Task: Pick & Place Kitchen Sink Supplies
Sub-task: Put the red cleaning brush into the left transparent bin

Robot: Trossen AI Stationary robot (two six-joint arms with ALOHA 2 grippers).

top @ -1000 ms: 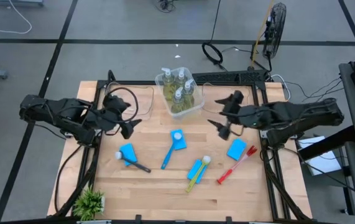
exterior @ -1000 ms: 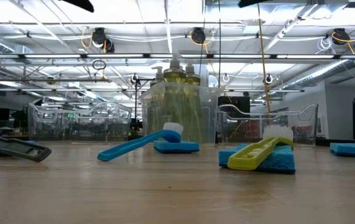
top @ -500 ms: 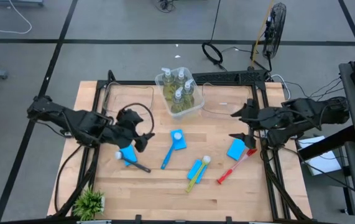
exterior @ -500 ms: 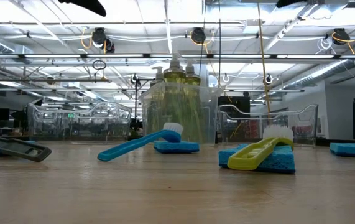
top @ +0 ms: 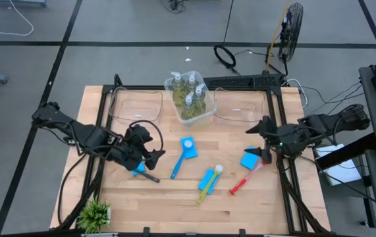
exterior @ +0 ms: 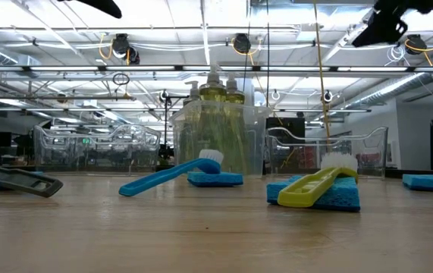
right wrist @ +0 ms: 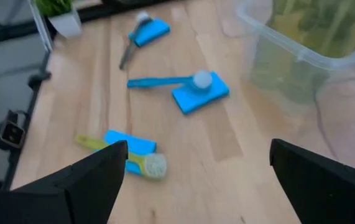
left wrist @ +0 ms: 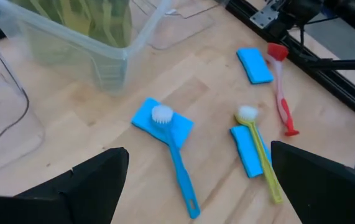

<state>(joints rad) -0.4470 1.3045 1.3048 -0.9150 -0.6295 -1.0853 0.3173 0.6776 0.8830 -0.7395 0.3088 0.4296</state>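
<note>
Pale wooden boards make up the counter [top: 174, 197], framed by dark rails, with a workshop floor around it; starting at the near left corner, a small potted plant [top: 95, 214] stands clear of the work; just in from the left edge the left gripper [top: 149, 156] hangs with its fingers spread and nothing between them, directly above a blue sponge [top: 135, 162] on which a black brush [top: 141, 172] lies, the handle running out toward the near edge and the middle; toward the centre, a blue brush [top: 178, 162] rests its white head on a second sponge [top: 188, 149], its long axis slanting toward the near edge; beyond it, at the far edge, a clear bin [top: 189, 99] holds the soap bottles [top: 188, 102], flanked by two empty bins; next comes a yellow-green brush [top: 209, 183] laid along a third sponge [top: 205, 179]; then a red brush [top: 245, 178] slants up to the fourth sponge [top: 250, 158] near the right edge, where the right gripper [top: 265, 136] waits released and empty, just beside that sponge on its far side; judging by position, each arm is nearest its own sponge-and-brush pair, and neither looks close to a pick yet, the left needing to line up across the black handle's axis.
</note>
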